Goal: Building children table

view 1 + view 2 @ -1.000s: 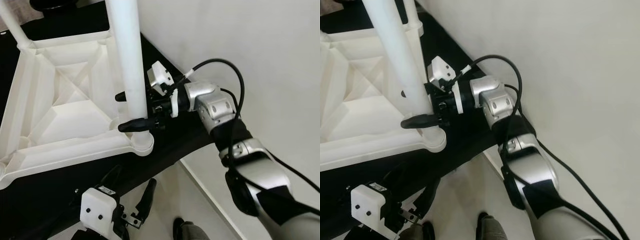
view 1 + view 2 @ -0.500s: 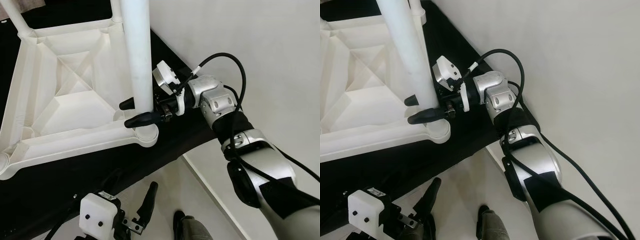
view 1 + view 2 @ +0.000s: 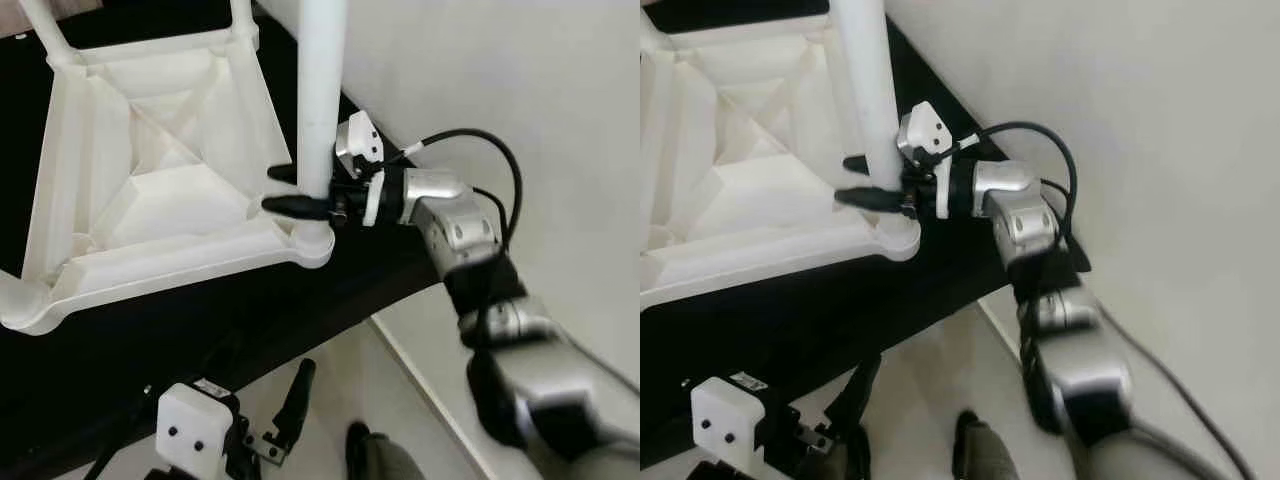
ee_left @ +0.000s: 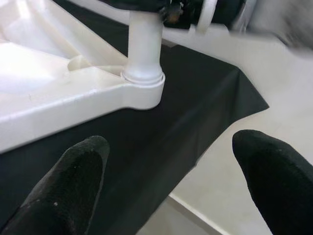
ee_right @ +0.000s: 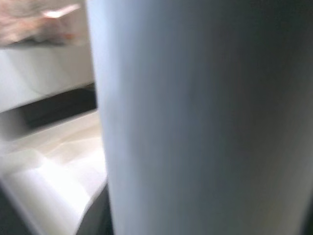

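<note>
All four legs look seated. White tabletop (image 3: 150, 200) lies upside down on a black cloth (image 3: 200, 340), ribbed underside up. Near-right corner: white leg (image 3: 320, 110) stands upright in its corner socket (image 3: 310, 240); the left wrist view shows the leg's base ring flush on the socket collar, so it reads as pushed home or close to it. Two more legs rise from the far corners: far-left leg (image 3: 45, 28) and far-right leg (image 3: 243, 12), both cropped by the frame edge. Near-left corner (image 3: 22, 300) has a leg too, cropped by the left frame edge, so my estimate is no leg still to fit.

Right gripper (image 3: 292, 190) reaches in from the wall side and straddles the near-right leg just above the socket, one black finger on each side, clamped on it. Right wrist view is mostly the leg's white surface, blurred and very close.

Left gripper (image 4: 176, 171) hangs low below the cloth edge, fingers spread wide with nothing between them, pointing toward the same corner. A shoe tip (image 3: 355, 445) is on the floor beside it.

Remaining, as I judge it: confirm this leg is fully seated, release, then flip the table upright.
</note>
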Available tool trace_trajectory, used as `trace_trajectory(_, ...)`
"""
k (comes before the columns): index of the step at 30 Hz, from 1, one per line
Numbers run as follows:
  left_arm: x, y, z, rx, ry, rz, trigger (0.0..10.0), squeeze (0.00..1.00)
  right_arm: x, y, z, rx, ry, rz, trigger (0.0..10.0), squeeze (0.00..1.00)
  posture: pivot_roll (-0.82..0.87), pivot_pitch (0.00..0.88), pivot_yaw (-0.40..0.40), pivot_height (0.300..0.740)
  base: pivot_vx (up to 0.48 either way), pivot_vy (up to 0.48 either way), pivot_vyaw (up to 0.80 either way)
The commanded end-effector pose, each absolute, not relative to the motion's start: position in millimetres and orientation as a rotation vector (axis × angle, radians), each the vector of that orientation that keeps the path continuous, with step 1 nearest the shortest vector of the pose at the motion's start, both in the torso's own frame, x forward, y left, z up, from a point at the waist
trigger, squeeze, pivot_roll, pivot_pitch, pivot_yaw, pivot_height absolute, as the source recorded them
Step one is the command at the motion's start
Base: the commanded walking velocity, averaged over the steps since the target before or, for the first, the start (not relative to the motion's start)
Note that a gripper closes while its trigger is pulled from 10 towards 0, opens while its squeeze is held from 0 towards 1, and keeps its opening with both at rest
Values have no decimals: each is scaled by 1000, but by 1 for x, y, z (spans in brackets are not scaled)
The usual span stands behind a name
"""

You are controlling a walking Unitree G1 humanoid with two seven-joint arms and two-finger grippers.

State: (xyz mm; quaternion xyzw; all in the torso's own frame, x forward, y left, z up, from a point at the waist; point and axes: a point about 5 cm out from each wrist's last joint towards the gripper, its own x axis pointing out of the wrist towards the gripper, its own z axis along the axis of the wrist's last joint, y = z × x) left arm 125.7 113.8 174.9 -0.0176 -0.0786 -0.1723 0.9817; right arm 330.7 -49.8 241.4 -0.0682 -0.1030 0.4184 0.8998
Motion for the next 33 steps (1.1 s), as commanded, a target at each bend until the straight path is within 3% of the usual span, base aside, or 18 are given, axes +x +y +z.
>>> trace_trajectory(1,125,115,168,-40,-116,-360,10000,0,323,-66,185,-185,90,621,0,0,100,301,-37,740,0,0,0)
trace_trajectory(2,128,116,167,-39,-117,-367,10000,0,307,-57,176,-164,109,588,0,0,98,281,-29,740,0,0,0)
trace_trajectory(4,131,116,165,-40,-117,-374,10000,0,303,-42,176,-142,101,631,0,0,107,262,-25,740,0,0,0)
trace_trajectory(6,135,117,162,-39,-117,-378,10000,0,310,-23,183,-132,56,676,0,0,111,239,-29,740,0,0,0)
trace_trajectory(11,141,119,161,-25,-127,-354,10000,0,321,-3,197,-118,21,729,0,0,123,220,-39,740,0,0,0)
trace_trajectory(12,143,121,161,-16,-135,-340,10000,0,322,-1,203,-116,16,750,10000,0,122,216,-38,740,0,0,0)
trace_trajectory(16,146,124,161,-8,-143,-329,10000,0,313,-1,210,-105,33,737,10000,0,121,211,-38,740,0,0,0)
trace_trajectory(17,148,124,161,-9,-146,-333,10000,0,313,-2,219,-89,1,912,10000,1000,121,206,-39,740,0,0,0)
trace_trajectory(23,150,124,161,-10,-149,-339,10000,0,319,-10,237,-94,-102,1149,10000,1000,122,210,-34,740,0,0,0)
trace_trajectory(25,149,123,161,-12,-151,-342,10000,0,322,-20,247,-123,-148,1349,10000,1000,126,216,-34,740,0,0,0)
trace_trajectory(26,149,123,161,-12,-151,-342,10000,0,323,-23,249,-130,-157,1394,10000,475,126,216,-34,740,0,0,0)
trace_trajectory(28,148,122,162,-15,-151,-342,10000,0,327,-29,248,-284,-176,1461,10000,475,130,224,-36,740,0,0,0)
trace_trajectory(29,147,121,162,-16,-151,-341,10000,0,329,-32,250,-317,-169,1514,10000,0,132,229,-35,740,0,0,0)
trace_trajectory(33,145,120,163,-18,-150,-341,10000,0,332,-36,255,-338,-159,1607,10000,0,134,239,-36,740,0,0,0)
